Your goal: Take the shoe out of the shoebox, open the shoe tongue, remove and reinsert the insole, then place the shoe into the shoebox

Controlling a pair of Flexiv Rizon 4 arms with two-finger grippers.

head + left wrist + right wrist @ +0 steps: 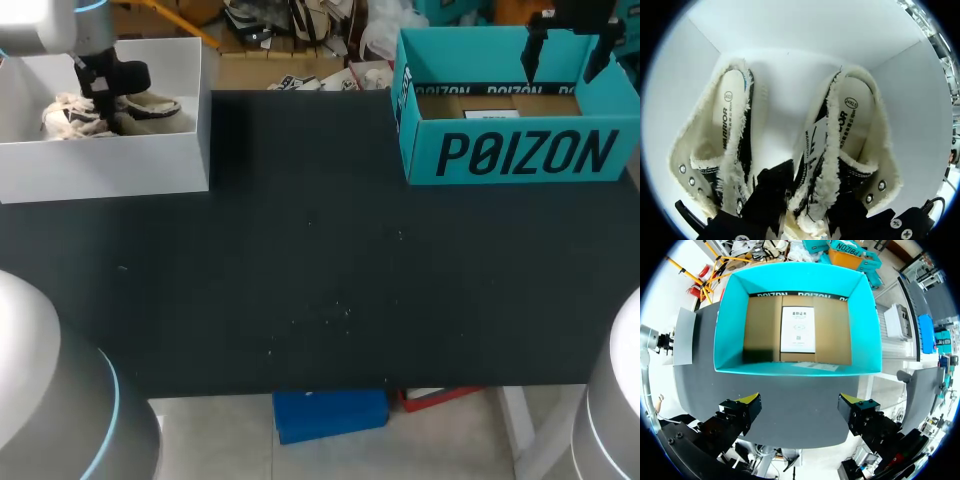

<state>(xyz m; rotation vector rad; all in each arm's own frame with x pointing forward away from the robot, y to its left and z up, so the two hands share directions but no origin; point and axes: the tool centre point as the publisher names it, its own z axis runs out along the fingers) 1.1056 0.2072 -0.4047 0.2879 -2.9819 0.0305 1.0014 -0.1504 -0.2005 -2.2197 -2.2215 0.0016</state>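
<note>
Head view: left hand (105, 90) in white shoebox (100, 165) (with 2 shoes (152, 108))

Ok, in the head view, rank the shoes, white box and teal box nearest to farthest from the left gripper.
1. Shoes, right under the left gripper.
2. White box, its walls around the shoes.
3. Teal box, across the table at the right.

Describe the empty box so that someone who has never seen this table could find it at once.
Start from the black table and go to its far right corner, under the right hand. The box there is teal, its bare cardboard floor bearing one white sheet; the white box at far left holds shoes instead.
</note>
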